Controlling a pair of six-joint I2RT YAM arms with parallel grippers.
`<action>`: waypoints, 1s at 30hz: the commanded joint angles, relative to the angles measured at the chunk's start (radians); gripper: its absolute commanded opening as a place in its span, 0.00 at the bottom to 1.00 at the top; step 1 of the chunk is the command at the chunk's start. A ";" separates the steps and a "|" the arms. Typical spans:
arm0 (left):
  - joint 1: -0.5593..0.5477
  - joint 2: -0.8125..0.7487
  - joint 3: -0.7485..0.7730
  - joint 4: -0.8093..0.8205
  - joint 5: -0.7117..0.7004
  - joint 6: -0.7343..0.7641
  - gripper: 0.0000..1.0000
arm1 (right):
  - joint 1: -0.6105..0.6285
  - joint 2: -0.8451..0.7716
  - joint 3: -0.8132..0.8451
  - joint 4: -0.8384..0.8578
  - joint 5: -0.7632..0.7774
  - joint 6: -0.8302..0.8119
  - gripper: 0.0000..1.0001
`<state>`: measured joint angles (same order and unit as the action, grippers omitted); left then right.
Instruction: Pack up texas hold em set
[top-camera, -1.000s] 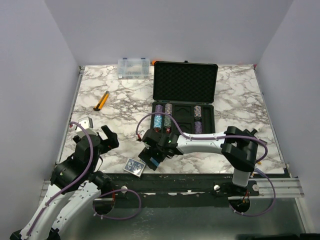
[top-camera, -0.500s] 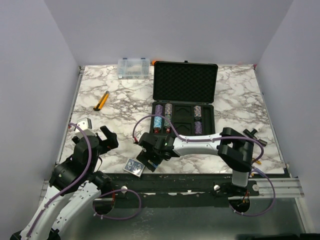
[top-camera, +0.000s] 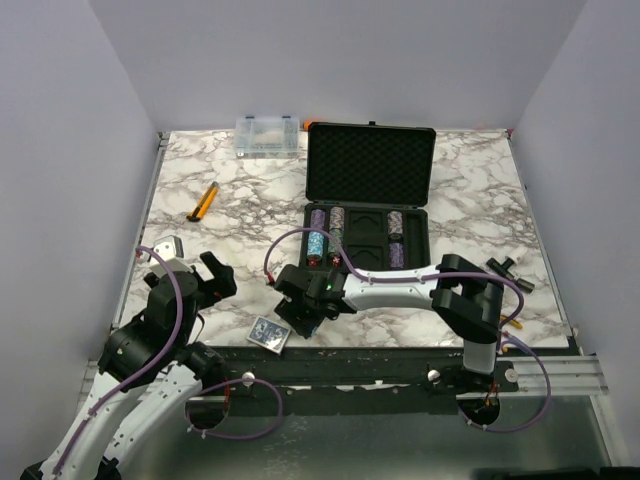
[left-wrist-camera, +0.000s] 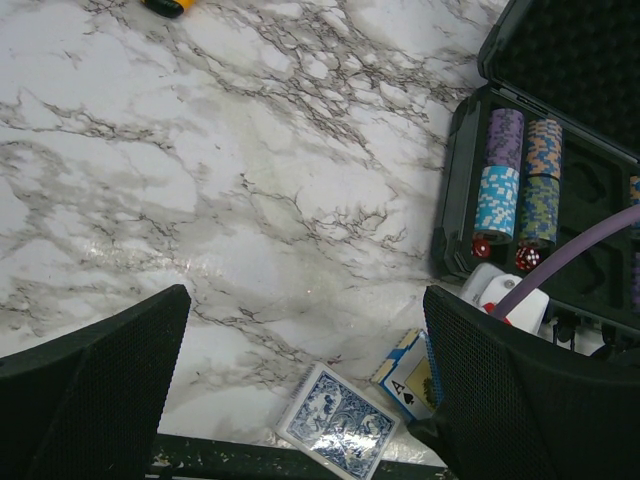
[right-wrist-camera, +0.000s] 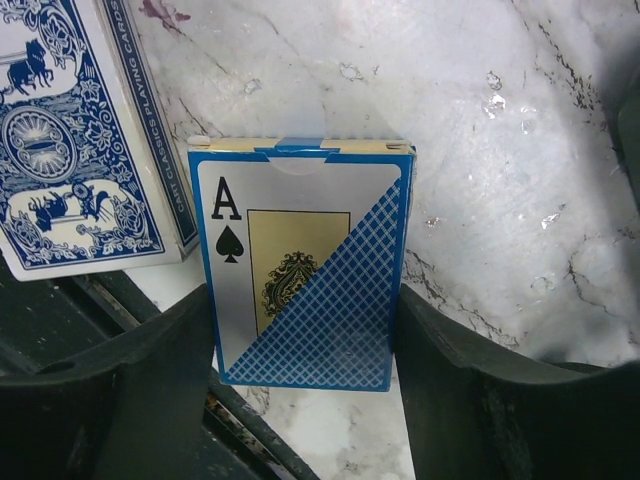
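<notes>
The left gripper (left-wrist-camera: 307, 300) hangs wide open and empty over the glossy marble table (left-wrist-camera: 200, 200). A flat blue-backed deck (left-wrist-camera: 337, 428) lies just ahead of it, to its right. The right gripper (right-wrist-camera: 300, 330) is nearer the work. Its 2 textured fingers (right-wrist-camera: 120, 390) appear clamped on the long sides of the ace-faced deck (right-wrist-camera: 300, 270), a smooth cardboard box with its long axis along the fingers. The rigid black case (top-camera: 366, 230) lies open beyond the fingertips, its middle slots seemingly bare.

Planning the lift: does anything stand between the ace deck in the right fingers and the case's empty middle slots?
Nothing loose lies on the marble between. The ace deck only has to rise over the case wall; the red dice sit left of the empty middle slots, the chip stacks on both sides.
</notes>
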<state>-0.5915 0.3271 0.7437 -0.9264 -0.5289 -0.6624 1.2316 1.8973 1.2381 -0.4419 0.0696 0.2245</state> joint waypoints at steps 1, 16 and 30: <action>-0.005 -0.010 -0.012 -0.023 -0.012 -0.006 0.99 | 0.011 0.031 0.018 -0.015 0.001 -0.001 0.58; -0.005 -0.023 -0.015 -0.022 -0.003 -0.002 0.98 | 0.011 -0.141 0.117 -0.080 0.098 -0.171 0.27; -0.005 -0.018 -0.015 -0.013 0.030 0.009 0.98 | -0.011 -0.289 0.074 -0.028 0.203 -0.554 0.01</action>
<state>-0.5915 0.3164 0.7433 -0.9268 -0.5228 -0.6647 1.2304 1.6554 1.3373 -0.5159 0.2317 -0.1867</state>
